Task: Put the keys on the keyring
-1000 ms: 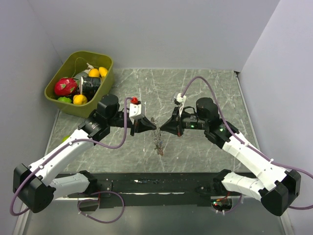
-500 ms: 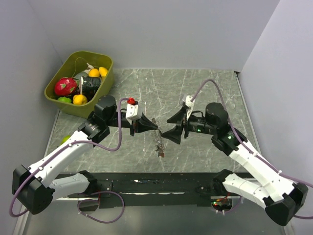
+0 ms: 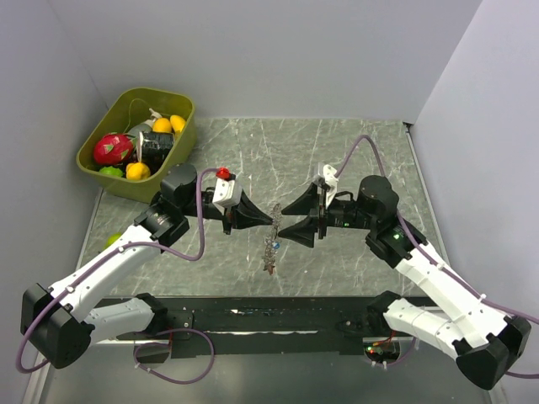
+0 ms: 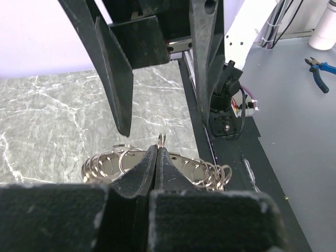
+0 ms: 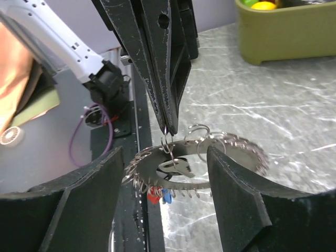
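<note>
The keyring [image 3: 274, 220] hangs edge-on above the marble table between the two grippers. It is a flat toothed metal ring [image 5: 210, 152] fringed with many small silver rings [image 4: 207, 170]. My left gripper [image 3: 263, 220] is shut, its tips [image 4: 159, 151] pinching one small ring at the keyring's top. Keys with red [image 5: 153, 195] and blue [image 5: 166, 195] heads dangle beneath the ring, and a silver key [image 5: 176, 167] lies across its hole. My right gripper [image 3: 290, 220] is open, both fingers just to the right of the keyring, gripping nothing.
A green bin [image 3: 187, 133] of toy fruit stands at the table's back left and also shows as a green bin [image 5: 283, 37] in the right wrist view. A black rail [image 3: 269, 316] runs along the near edge. A small green item [image 3: 112, 238] lies by the left edge.
My right gripper went from shut at the keyring to open, pulled back rightward, and is now just to the right of the ring. The keyring now hangs from the left gripper alone, slightly further right.
</note>
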Available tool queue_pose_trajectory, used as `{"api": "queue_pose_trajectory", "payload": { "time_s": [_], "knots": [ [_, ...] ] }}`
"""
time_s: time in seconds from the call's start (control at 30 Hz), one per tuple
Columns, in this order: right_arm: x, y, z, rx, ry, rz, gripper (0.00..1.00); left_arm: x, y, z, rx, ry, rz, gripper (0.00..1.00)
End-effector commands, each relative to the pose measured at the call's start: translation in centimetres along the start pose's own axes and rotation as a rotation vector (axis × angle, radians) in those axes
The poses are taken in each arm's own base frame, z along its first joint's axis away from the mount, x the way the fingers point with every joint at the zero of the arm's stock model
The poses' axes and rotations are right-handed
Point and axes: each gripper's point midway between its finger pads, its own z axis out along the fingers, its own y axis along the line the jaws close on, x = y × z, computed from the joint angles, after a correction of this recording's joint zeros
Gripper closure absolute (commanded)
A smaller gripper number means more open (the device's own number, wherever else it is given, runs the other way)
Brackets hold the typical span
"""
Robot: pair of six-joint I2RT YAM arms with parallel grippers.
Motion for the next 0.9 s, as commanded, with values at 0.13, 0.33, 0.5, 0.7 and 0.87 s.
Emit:
{"api": "queue_pose_trajectory", "payload": {
  "time_s": [0.13,0.33,0.5,0.7,0.87],
  "knots": [
    [-2.3,0.3,0.7,-0.061,-0.052,-0.033,0.39,-3.0,-1.2,-0.2,0.046,-0.070,0.098,0.99],
    [-2.2,0.3,1.0,-0.077,-0.047,-0.009,0.59,-3.3,-1.2,-0.2,0.046,-0.078,0.100,0.99],
    [-2.4,0.3,1.1,-0.071,-0.045,0.009,0.81,-3.5,-1.4,-0.2,0.056,-0.084,0.102,0.99],
    [-2.8,-0.2,1.1,-0.034,-0.056,0.024,1.00,-3.2,-1.4,0.0,0.071,-0.075,0.090,0.99],
    [-2.9,-0.7,1.1,-0.009,-0.032,0.031,1.00,-2.4,-1.0,-0.1,0.061,-0.029,0.080,0.99]
  ]
}}
